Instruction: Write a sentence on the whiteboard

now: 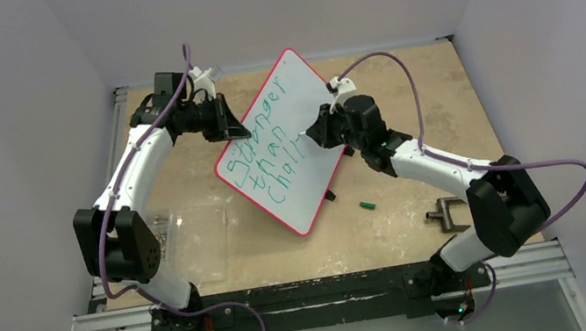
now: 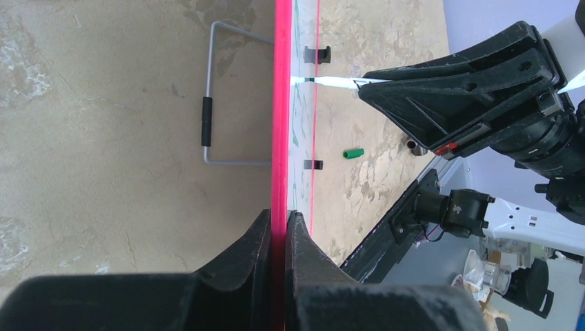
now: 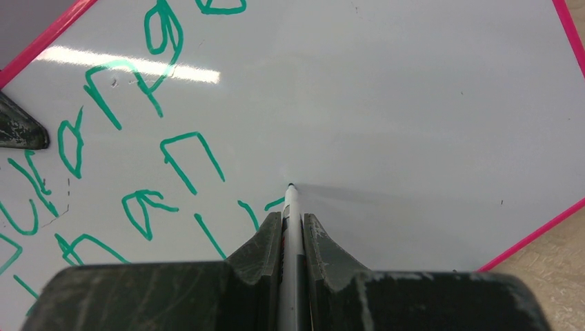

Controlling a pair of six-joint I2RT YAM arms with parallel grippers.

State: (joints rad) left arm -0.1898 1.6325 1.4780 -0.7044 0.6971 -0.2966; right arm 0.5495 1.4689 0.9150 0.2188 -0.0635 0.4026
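Whiteboard (image 1: 307, 96) work well along: two green lines done, the third cut short.
Nearest me, on the whiteboard's near side, lie a clear plastic sheet (image 1: 199, 238) and a green cap (image 1: 368, 205). On the whiteboard itself my overhead view reads the sentence (image 1: 269, 147) as "Stronger than Chall", so I judge that the ending of the last word is what remains. My right gripper (image 3: 291, 222) is clenched on a marker (image 3: 290, 203), whose tip sits at the white surface just beside the end stroke of that third line; only that wrist view shows the contact point closely. My left gripper (image 2: 278, 222) is clamped on the whiteboard's red rim, holding it tilted. Its wrist view alone shows the whiteboard edge-on and, behind it, a wire loop (image 2: 205, 121) that the overhead view hides.
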